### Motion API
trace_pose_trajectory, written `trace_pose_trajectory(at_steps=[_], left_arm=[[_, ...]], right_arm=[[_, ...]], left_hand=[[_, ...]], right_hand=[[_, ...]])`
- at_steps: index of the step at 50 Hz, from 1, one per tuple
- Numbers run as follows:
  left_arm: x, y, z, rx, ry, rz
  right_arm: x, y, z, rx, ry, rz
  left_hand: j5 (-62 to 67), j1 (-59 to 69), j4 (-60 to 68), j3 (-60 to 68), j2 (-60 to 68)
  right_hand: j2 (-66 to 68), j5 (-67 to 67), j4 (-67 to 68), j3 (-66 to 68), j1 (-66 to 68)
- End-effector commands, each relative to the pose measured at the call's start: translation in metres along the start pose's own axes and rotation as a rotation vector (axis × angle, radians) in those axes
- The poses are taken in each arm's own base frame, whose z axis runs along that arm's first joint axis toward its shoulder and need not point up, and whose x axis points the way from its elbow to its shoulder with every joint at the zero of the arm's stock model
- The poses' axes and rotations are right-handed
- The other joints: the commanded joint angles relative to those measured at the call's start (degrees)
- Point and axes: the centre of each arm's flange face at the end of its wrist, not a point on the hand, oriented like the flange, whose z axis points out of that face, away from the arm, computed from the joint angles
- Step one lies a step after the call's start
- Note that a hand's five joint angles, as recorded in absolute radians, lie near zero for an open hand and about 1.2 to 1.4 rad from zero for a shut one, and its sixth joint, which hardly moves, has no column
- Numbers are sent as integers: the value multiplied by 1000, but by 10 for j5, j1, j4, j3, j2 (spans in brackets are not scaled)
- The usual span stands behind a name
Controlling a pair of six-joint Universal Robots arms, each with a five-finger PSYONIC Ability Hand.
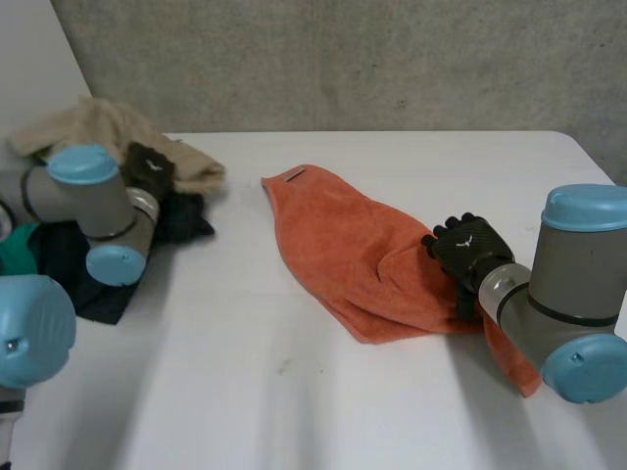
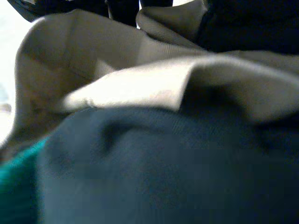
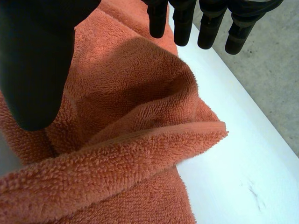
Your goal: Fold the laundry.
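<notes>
An orange towel (image 1: 343, 245) lies rumpled in the middle of the white table (image 1: 294, 392), part of it trailing under my right arm. My right hand (image 1: 470, 250) rests at the towel's right side, open. In the right wrist view its straight fingers (image 3: 182, 23) and thumb hover over a doubled fold of the towel (image 3: 140, 154) without pinching it. My left hand (image 1: 149, 168) is sunk in the laundry pile at the left, closed, between a beige cloth (image 1: 118, 132) and a dark cloth (image 1: 186, 220). Whether it holds cloth is hidden.
In the left wrist view the beige cloth (image 2: 140, 88) lies over dark navy cloth (image 2: 163, 168), with teal cloth (image 2: 16, 186) beside it. Teal cloth (image 1: 15, 255) also sits at the table's left edge. A grey wall (image 1: 343, 59) stands behind the table.
</notes>
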Motion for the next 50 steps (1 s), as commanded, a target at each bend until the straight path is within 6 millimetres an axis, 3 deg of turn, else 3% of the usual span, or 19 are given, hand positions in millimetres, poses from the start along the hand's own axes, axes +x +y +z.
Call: trace_pose_trajectory(at_steps=[1, 6, 10, 14, 15, 18, 20, 23, 26, 28, 29, 35, 36, 44, 50], left_arm=[[-56, 29, 18, -102, -248, 6], [-64, 38, 17, -131, -264, 54], [-59, 29, 5, -132, -220, 53], [-50, -1, -19, -90, -162, 45], [-49, -20, -31, -52, -144, 41], [-50, -46, -49, 7, -118, 19], [-55, -75, -74, 74, -84, -25], [-54, -102, -104, 152, -29, -99], [-32, -130, -140, 268, 119, -175], [-25, -136, -149, 306, 173, -192], [-11, -140, -157, 340, 251, -202], [19, -135, -154, 364, 356, -193], [33, -131, -147, 362, 380, -188], [69, -124, -101, 381, 374, -171], [76, -128, -87, 396, 360, -153]], right_arm=[[-2, 1, 1, -2, -5, 0], [-3, 1, 3, -3, -7, 0], [1, -1, 3, 4, 4, 7], [7, -11, 0, 30, 17, 47], [9, -13, 0, 35, 22, 55], [21, -23, -6, 62, 53, 80], [42, -36, -21, 80, 92, 109], [47, -41, -36, 50, 72, 110], [47, -36, -50, -43, 12, 103], [47, -30, -55, -95, -17, 101], [44, -26, -60, -134, -47, 104], [23, -10, -69, -161, -140, 111], [15, -5, -69, -147, -158, 114], [-5, 9, -55, -21, -111, 128], [-28, 6, -37, 19, -68, 225]], left_hand=[[150, 181, 125, 125, 118], [150, 181, 125, 125, 118], [150, 181, 125, 125, 118], [-385, -355, -410, -411, -418], [-418, -387, -443, -443, -450], [-460, -429, -485, -485, -492], [-475, -445, -500, -501, -508], [-479, -448, -504, -504, -511], [-479, -448, -504, -504, -511], [-479, -448, -504, -504, -511], [-479, -448, -504, -504, -511], [-474, -443, -499, -499, -506], [-472, -441, -497, -497, -504], [-457, -426, -482, -482, -489], [-448, -418, -474, -474, -481]], right_hand=[[-20, -23, -17, -16, -28], [-20, -23, -17, -16, -28], [-20, -23, -17, -16, -28], [-20, -23, -17, -16, -28], [-20, -23, -17, -16, -28], [-20, -23, -17, -16, -28], [-20, -23, -17, -16, -28], [-20, -23, -17, -16, -28], [-20, -23, -17, -16, -28], [-20, -23, -17, -16, -28], [-20, -23, -17, -16, -28], [-20, -23, -17, -16, -28], [-20, -23, -17, -16, -28], [-20, -23, -17, -16, -28], [4, 1, 7, 8, -4]])
